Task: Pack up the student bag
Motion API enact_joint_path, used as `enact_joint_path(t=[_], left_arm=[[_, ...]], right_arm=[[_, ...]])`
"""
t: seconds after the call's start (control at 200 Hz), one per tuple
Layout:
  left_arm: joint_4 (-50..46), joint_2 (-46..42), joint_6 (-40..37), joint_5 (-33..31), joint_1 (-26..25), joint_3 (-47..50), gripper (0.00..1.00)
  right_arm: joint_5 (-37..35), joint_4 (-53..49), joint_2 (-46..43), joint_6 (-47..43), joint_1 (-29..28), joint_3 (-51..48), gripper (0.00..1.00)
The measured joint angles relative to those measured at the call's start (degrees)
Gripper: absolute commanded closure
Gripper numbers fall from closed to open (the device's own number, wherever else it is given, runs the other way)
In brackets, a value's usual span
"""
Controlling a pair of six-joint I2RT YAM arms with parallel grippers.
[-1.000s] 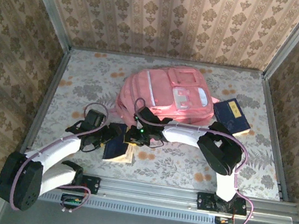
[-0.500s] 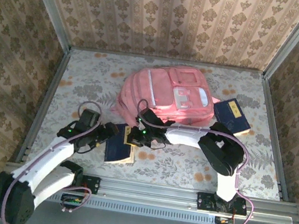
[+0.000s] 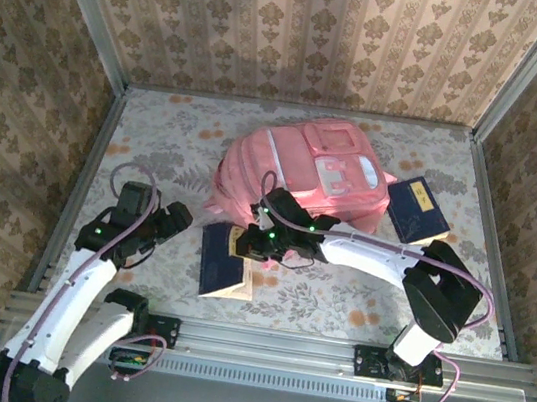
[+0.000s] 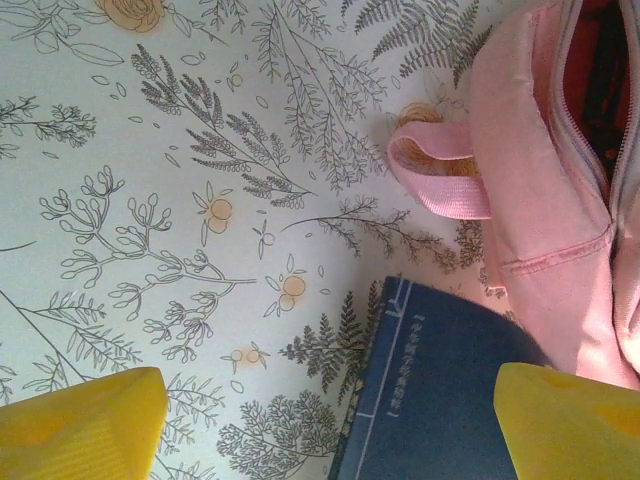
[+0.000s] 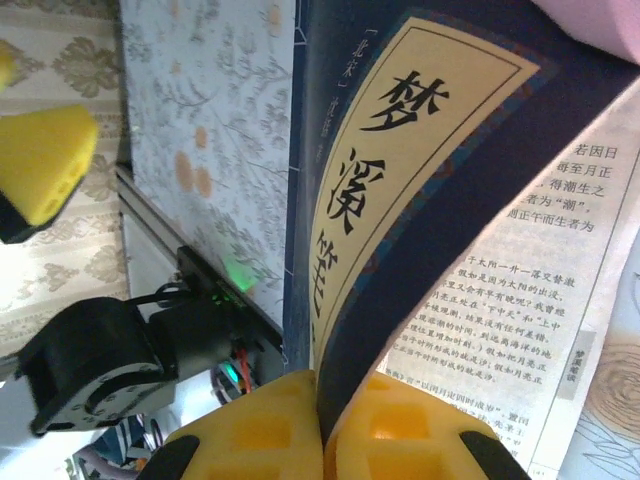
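The pink student bag [image 3: 303, 171] lies at the back middle of the table, its zip open along the near-left side [image 4: 590, 90]. Just in front of it lies a dark blue book [image 3: 220, 262], its cover lifted from the printed pages [image 5: 520, 300]. My right gripper [image 3: 243, 243] is shut on the edge of that cover [image 5: 400, 150], the yellow pads [image 5: 255, 430] pinching it. To the book's left hangs my left gripper [image 3: 171, 218], open and holding nothing; in its own wrist view the gripper [image 4: 325, 430] looks down on the book's corner [image 4: 440, 390].
A second blue book [image 3: 417, 209] lies against the bag's right side. One pink strap loop [image 4: 435, 175] sticks out at the bag's near-left corner. Metal rails [image 3: 268, 341] edge the table, and patterned walls close it in.
The left gripper has drawn back to the left, away from the book. The right gripper has shut on the book's cover, and the book has shifted slightly to the right.
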State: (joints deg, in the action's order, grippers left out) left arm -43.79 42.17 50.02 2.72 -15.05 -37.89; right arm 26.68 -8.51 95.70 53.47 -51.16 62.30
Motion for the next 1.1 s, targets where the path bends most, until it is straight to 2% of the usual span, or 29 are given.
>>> enact_joint_path(t=[0.225, 0.43, 0.655, 0.79, 0.85, 0.89, 0.995, 1.1], left_arm=[[-1.0, 0.1, -2.2, 1.6, 2.4, -3.2, 0.13], [3.3, 0.0, -3.8, 9.5, 2.9, -4.6, 0.12], [16.8, -0.6, -1.3, 22.3, 3.9, -2.7, 0.11], [26.9, -0.2, 3.4, 29.2, 4.2, 0.1, 0.17], [31.0, 0.3, 5.6, 31.4, 4.2, 0.6, 0.23], [33.8, 0.6, 6.8, 32.9, 4.2, 0.8, 0.3], [40.7, 1.0, 9.7, 35.5, 4.2, 1.2, 0.57], [46.1, 1.2, 12.2, 37.2, 4.3, 1.9, 0.87]], right_arm=[[-0.1, -0.9, -0.5, -1.3, -0.1, 8.6, 1.0], [-0.5, -0.9, -1.7, -2.6, 0.2, 14.1, 1.0], [1.2, 0.1, -2.4, -2.1, 4.1, 15.6, 1.0], [3.0, 3.1, -4.0, -0.5, 6.9, 15.1, 1.0], [3.6, 4.1, -5.4, 0.2, 7.9, 14.2, 1.0], [3.8, 4.7, -6.2, 0.5, 8.5, 13.6, 1.0], [3.9, 5.6, -8.3, 0.9, 9.6, 11.9, 0.96], [4.0, 5.4, -9.5, 0.7, 10.2, 11.0, 0.84]])
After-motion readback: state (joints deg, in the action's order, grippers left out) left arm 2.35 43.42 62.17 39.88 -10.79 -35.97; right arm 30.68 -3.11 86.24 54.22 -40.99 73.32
